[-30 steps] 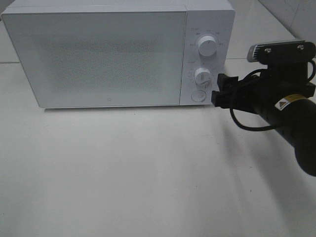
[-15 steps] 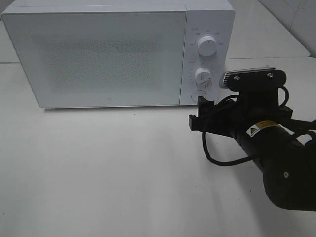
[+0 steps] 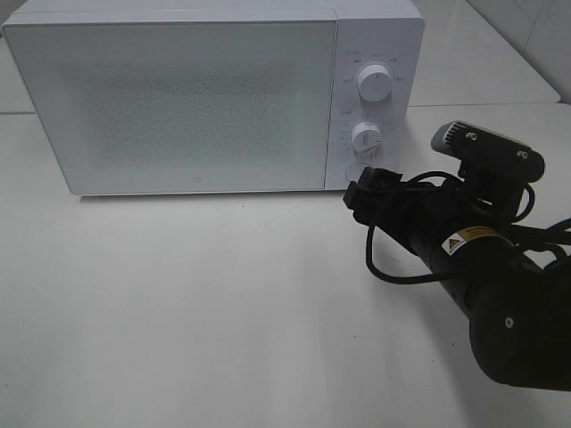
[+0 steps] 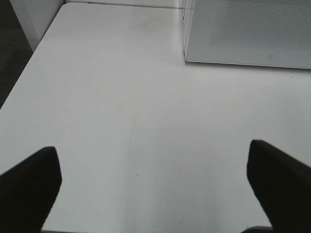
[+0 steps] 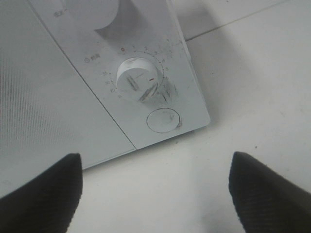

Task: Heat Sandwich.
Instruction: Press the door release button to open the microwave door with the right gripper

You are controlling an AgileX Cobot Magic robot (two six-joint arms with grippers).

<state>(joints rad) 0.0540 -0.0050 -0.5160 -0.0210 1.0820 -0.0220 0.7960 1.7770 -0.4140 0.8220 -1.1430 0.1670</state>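
Right end effector (image 3: 360, 194), spread wide, hovers near the microwave (image 3: 178, 98) button (image 5: 163, 120), seemingly apart.

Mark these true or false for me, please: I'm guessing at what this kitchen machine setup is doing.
1. The microwave has its door shut. True.
2. The right pincer is gripping a knob. False: it is open and empty, short of the round button.
3. The left pincer is open above the table. True.
4. The microwave has three knobs. False: only two, an upper knob and a lower knob.
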